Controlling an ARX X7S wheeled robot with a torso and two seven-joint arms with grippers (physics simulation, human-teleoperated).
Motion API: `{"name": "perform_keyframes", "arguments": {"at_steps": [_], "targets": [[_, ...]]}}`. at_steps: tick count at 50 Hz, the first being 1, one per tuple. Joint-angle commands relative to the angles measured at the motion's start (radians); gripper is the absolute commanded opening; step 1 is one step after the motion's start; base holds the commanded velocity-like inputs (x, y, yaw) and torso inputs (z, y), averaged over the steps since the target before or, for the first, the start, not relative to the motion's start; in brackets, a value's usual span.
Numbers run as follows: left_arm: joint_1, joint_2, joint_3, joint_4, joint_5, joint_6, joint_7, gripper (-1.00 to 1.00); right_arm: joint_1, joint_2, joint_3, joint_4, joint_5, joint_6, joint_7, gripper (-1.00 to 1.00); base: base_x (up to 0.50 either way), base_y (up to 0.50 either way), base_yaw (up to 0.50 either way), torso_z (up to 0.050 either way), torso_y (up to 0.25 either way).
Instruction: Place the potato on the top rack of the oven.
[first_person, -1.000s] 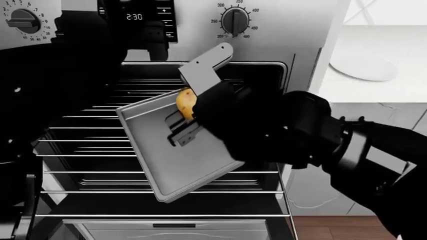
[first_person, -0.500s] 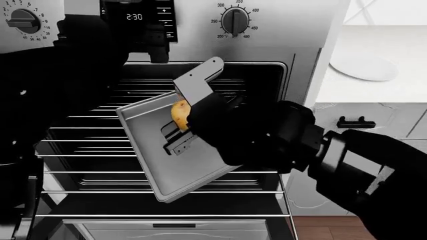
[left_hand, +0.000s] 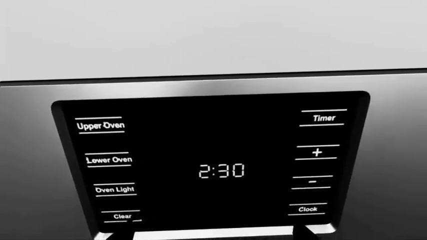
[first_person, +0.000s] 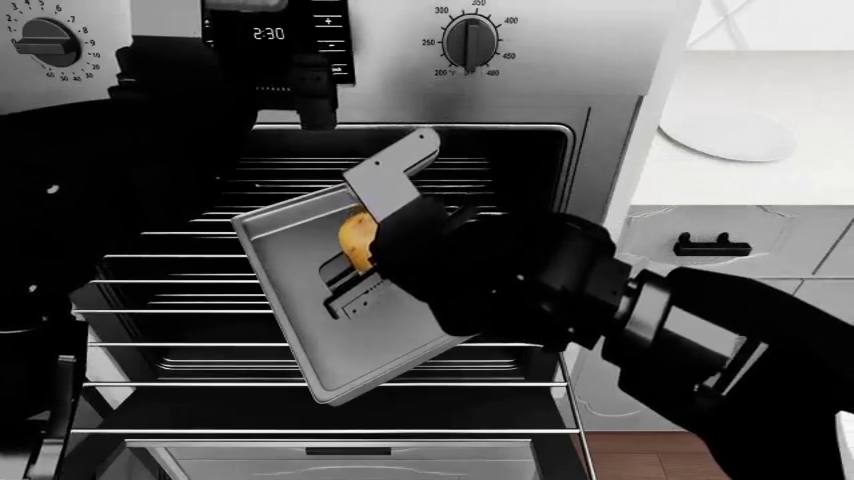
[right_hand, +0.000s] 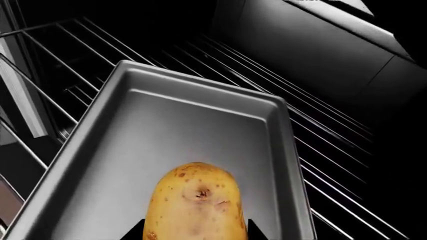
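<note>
The stainless-steel oven (first_person: 534, 80) stands open, with silver wire racks (first_person: 174, 260) in its dark cavity. A grey baking tray (first_person: 374, 350) lies askew on a rack; it also shows in the right wrist view (right_hand: 187, 120). My right gripper (first_person: 360, 245) is shut on the yellow-tan potato (first_person: 355, 238) and holds it just above the tray. In the right wrist view the potato (right_hand: 197, 205) sits between the two dark fingertips. My left gripper (first_person: 300, 100) hovers close to the clock display (left_hand: 221, 171), with its jaws wide apart and empty.
Round black dials (first_person: 470, 42) sit on the panel either side of the display. A white plate (first_person: 727, 135) lies on the counter at the right, above white cabinets with a black handle (first_person: 711, 245). My black left arm fills the left of the head view.
My right gripper has carried the potato left and a little lower, further over the tray. The left arm has barely moved.
</note>
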Motion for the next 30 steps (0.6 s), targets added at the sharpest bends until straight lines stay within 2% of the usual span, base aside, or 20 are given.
{"name": "perform_keyframes", "arguments": {"at_steps": [1, 15, 16, 30], "targets": [[0.003, -0.001, 0.004, -0.004, 0.002, 0.006, 0.003, 1.0, -0.01, -0.008, -0.006, 0.017, -0.025, -0.001, -0.025, -1.0, 0.0, 0.0, 0.0, 0.0, 0.0], [0.0, 0.0, 0.005, -0.004, -0.001, 0.008, 0.001, 1.0, -0.011, -0.009, -0.013, 0.015, -0.029, 0.004, -0.033, -1.0, 0.0, 0.0, 0.0, 0.0, 0.0], [0.002, 0.001, 0.009, -0.009, 0.003, 0.012, 0.005, 1.0, -0.011, -0.01, -0.014, 0.014, -0.029, 0.004, -0.034, 1.0, 0.0, 0.0, 0.0, 0.0, 0.0], [0.003, -0.001, 0.008, -0.01, -0.002, 0.014, 0.004, 1.0, -0.001, 0.004, -0.003, -0.009, -0.018, 0.011, -0.018, 1.0, 0.0, 0.0, 0.0, 0.0, 0.0]]}}
